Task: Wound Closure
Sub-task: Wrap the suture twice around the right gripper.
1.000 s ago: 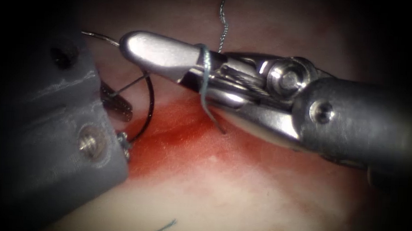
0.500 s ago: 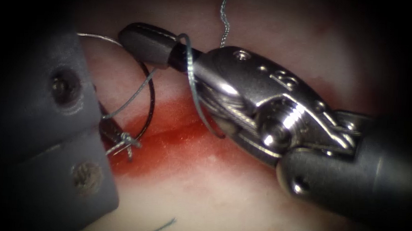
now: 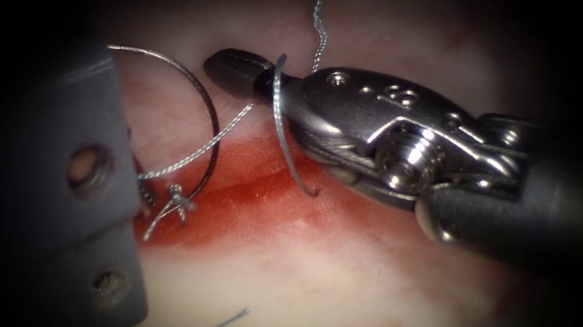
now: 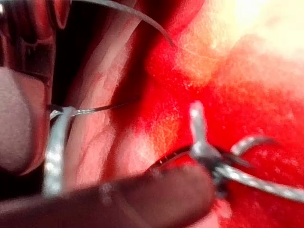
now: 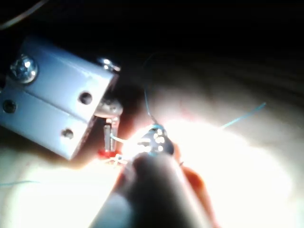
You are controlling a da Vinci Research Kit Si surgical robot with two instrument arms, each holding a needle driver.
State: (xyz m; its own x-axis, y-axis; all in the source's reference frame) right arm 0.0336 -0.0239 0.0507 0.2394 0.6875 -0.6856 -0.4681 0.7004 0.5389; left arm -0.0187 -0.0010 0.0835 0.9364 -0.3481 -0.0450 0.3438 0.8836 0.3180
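The right claw [image 3: 233, 64], at upper centre, is keeping shut with thread [image 3: 277, 115] looped around it, seemingly for a knot; the needle [image 3: 203, 121] is lying free at left, the left claw's state unclear.

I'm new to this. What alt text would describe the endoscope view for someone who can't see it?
The right tool, a loop of thread around it, reaches over red-stained tissue. A curved needle arcs near a knot beside the grey left arm.
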